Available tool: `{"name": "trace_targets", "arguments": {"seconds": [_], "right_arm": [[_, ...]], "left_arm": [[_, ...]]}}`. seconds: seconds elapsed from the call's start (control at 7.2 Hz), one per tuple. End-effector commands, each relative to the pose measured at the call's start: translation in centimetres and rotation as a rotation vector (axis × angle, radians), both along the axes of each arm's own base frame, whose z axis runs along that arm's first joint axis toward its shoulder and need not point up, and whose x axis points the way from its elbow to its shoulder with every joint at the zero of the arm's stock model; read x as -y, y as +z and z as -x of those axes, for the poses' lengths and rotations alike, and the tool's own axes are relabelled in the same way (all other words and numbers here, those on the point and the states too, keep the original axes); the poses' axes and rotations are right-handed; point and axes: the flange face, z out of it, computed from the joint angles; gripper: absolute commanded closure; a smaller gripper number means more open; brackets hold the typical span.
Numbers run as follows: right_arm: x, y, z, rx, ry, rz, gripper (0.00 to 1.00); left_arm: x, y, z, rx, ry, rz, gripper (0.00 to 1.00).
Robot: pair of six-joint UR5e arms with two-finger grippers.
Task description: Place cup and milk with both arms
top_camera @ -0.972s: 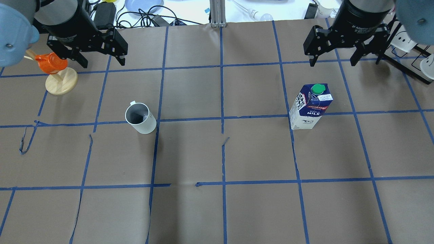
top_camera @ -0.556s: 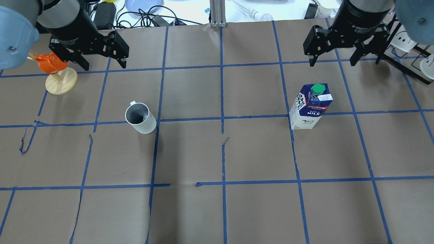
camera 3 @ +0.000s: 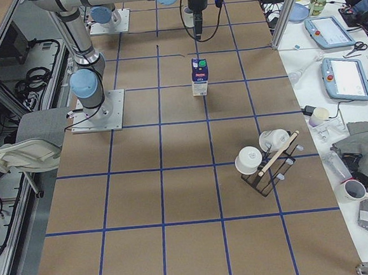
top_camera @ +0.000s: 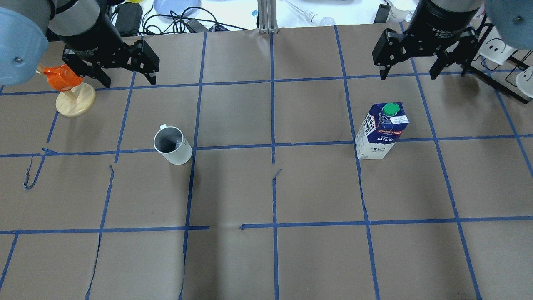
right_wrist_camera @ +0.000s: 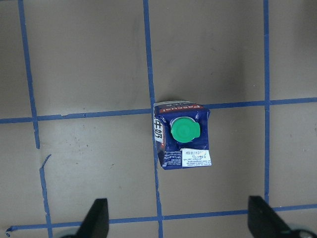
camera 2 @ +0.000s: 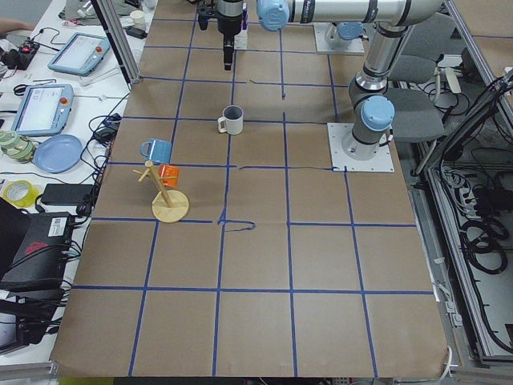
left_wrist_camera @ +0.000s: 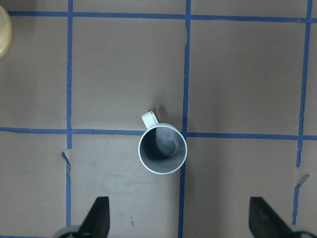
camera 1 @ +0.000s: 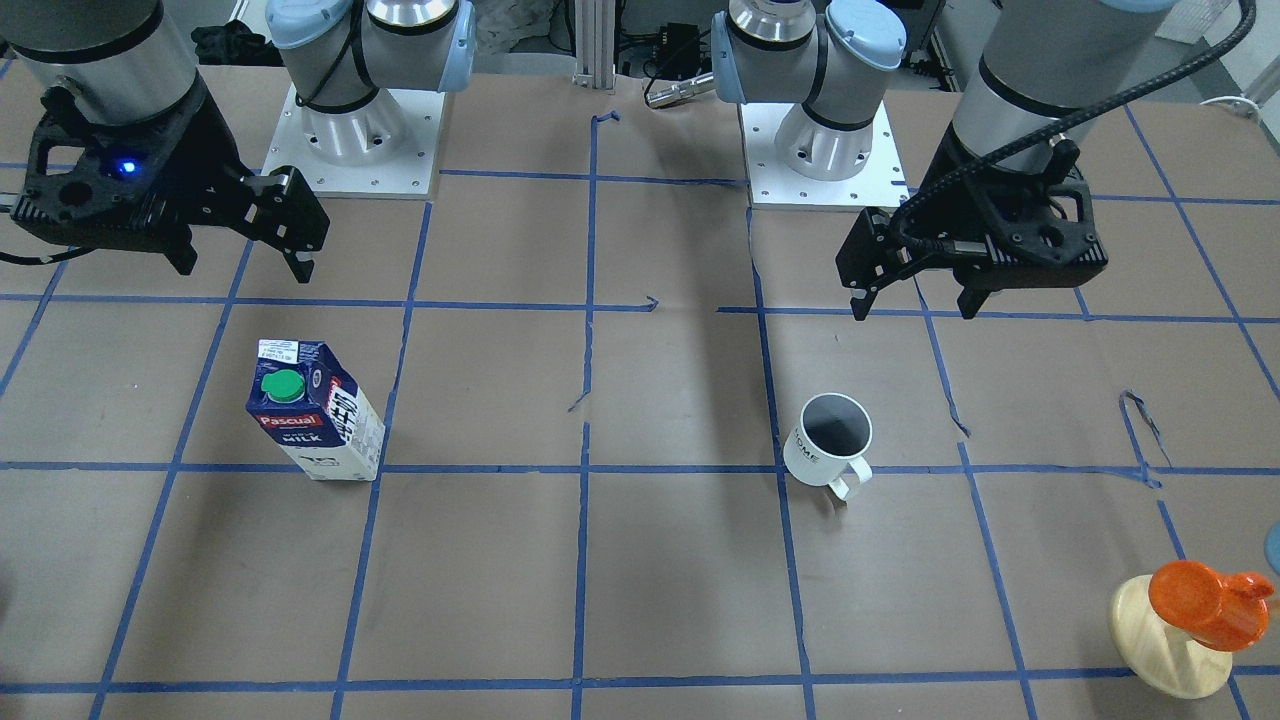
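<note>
Jaws on the left arm (top_camera: 83, 25) and right arm (top_camera: 445, 16) gape wide, empty, above the brown paper-covered bench (top_camera: 316, 187). The small white mug (top_camera: 173, 146) stands upright on the robot's left. The dark-blue and white green-capped milk carton (top_camera: 382, 131) stands well apart, on its right.

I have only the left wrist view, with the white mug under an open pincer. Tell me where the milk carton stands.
Observer: The dark-blue and white gable-top milk carton stands upright on the robot's right side, nothing touching it.
Operator: Report the right pincer.
Observer: The black two-finger right pincer hangs open, raised clear of that carton, holding nothing.
Operator: Name anything else on my side.
Observer: An orange plastic cup hangs on a pale wooden stand, far out on the robot's left.
</note>
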Motion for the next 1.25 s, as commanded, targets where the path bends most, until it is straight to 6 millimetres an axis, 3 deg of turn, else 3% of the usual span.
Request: {"name": "trace_targets", "arguments": {"seconds": [0.0,0.28,0.56,0.83,1.11], "right_arm": [[0.1,-0.1,0.0,0.000,0.000,-0.002,0.00],[2.1,-2.8,0.5,-0.010,0.002,-0.042,0.00],[5.1,-8.1,0.6,-0.009,0.007,-0.098,0.00],[7.1,-12.0,0.7,-0.006,0.019,-0.147,0.00],[7.2,-13.4,0.7,-0.004,0.049,-0.171,0.00]], "left_arm": [[0.8,-4.3,-0.8,-0.009,0.003,-0.059,0.00],[1.1,-11.4,-4.4,-0.008,0.016,-0.045,0.00],[0.6,-17.8,-6.5,-0.007,-0.005,-0.055,0.00],[0.2,-21.0,-6.4,-0.018,0.001,-0.089,0.00],[0.9,-22.2,-5.9,-0.084,0.007,-0.098,0.02]]}}
